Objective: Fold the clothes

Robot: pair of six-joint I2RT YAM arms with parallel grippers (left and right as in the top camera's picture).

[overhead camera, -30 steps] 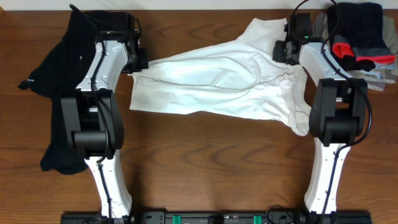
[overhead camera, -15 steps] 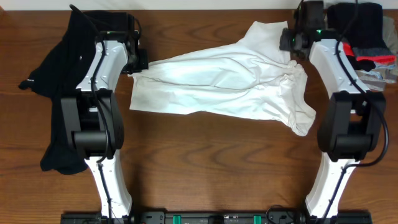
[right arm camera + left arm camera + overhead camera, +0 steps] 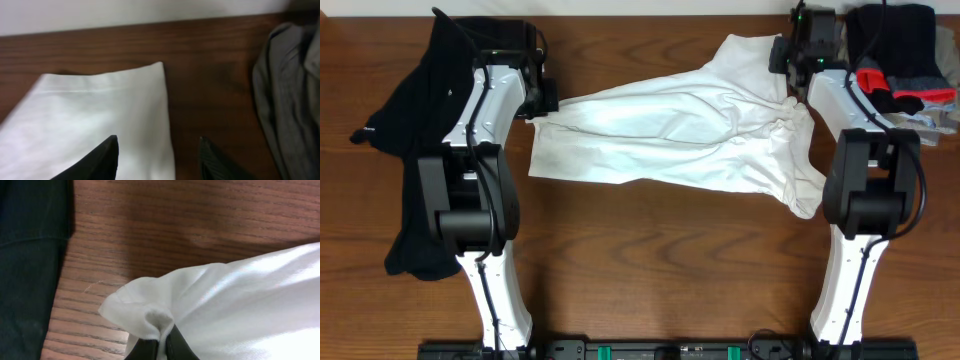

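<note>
My right gripper [image 3: 780, 56] has moved away from me. A second ago it sat low at the bunched right side of the white T-shirt [image 3: 670, 140]. Now it is up by the far edge of the table [image 3: 650, 270], over the end of the sleeve [image 3: 100, 110]. Its fingers have spread on the way, from nearly closed to well apart, and nothing is between them. The right arm [image 3: 865, 190] swung out toward the right edge half a second ago and has since come back in, its forearm stretched further to the far edge. The gathered folds that the gripper covered are now in plain sight, and the shirt's near right lobe has shifted slightly toward the right edge.
</note>
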